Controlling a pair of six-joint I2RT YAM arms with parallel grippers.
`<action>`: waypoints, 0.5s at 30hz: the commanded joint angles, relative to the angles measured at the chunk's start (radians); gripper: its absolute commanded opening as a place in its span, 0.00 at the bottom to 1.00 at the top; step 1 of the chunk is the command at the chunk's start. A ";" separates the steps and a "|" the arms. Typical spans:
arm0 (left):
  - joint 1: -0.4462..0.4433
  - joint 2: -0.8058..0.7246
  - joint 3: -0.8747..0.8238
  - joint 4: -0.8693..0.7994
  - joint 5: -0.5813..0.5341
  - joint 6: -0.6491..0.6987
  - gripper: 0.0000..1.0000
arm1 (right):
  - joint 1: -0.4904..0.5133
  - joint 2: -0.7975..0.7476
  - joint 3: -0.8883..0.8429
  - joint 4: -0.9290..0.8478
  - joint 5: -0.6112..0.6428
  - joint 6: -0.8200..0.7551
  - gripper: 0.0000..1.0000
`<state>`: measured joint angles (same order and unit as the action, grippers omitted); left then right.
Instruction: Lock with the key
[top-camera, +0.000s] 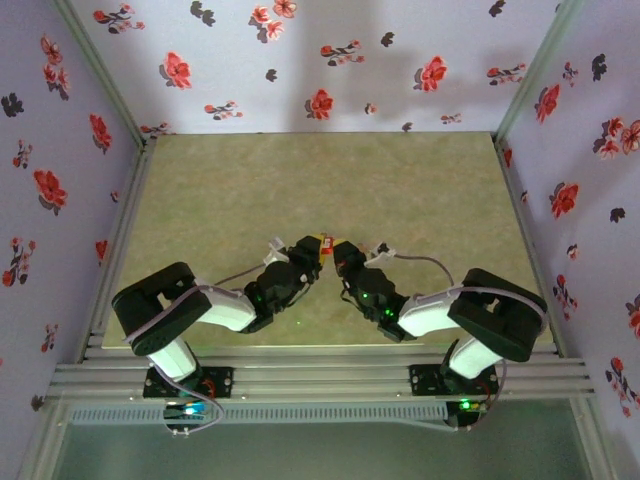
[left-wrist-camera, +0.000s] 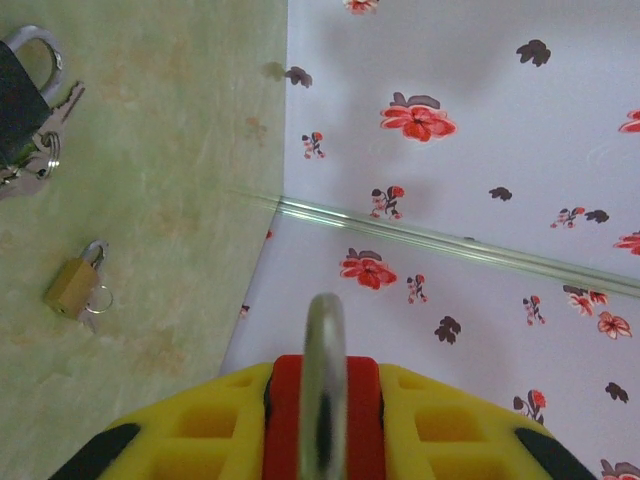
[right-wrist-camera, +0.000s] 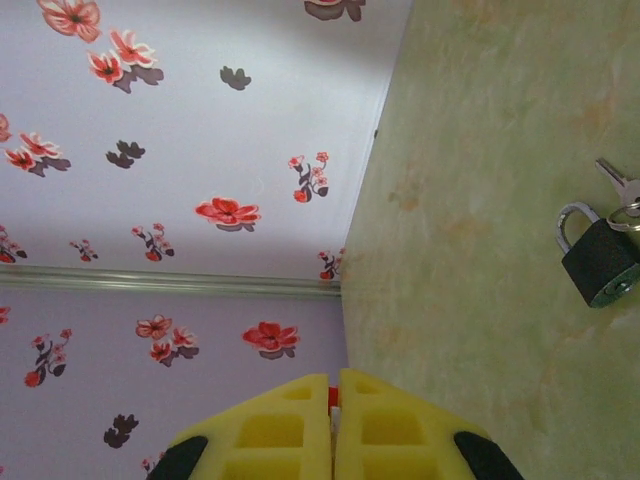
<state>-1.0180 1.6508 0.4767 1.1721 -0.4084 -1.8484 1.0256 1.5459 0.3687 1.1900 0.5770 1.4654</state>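
Angling inward, left arm (top-camera: 215, 305), right arm (top-camera: 440, 308) meet; left fingers (left-wrist-camera: 200, 440) clamp red padlock (left-wrist-camera: 285, 420).

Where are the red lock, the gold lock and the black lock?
red lock (left-wrist-camera: 285, 420): left wrist view, on its red body.
gold lock (left-wrist-camera: 70, 287): left wrist view, on its brass body.
black lock (right-wrist-camera: 598, 262): right wrist view, on its dark body.

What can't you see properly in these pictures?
Keyhole of the red padlock: left wrist view, cut off by the bottom edge.
What the right gripper pinches: right wrist view, its shut jaws cover it.
Black padlock: left wrist view, cut by the left edge.
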 joint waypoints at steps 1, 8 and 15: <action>-0.030 0.003 0.035 0.010 0.066 0.034 0.00 | 0.005 0.026 -0.021 0.123 0.018 -0.056 0.00; -0.033 -0.021 0.042 0.000 0.059 0.103 0.00 | 0.006 0.060 -0.051 0.184 0.074 -0.024 0.00; -0.034 -0.048 0.042 0.004 0.044 0.192 0.00 | 0.008 0.041 -0.080 0.194 0.134 -0.008 0.00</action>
<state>-1.0325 1.6405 0.4965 1.1542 -0.3885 -1.7214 1.0351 1.5917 0.3065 1.3731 0.6300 1.4849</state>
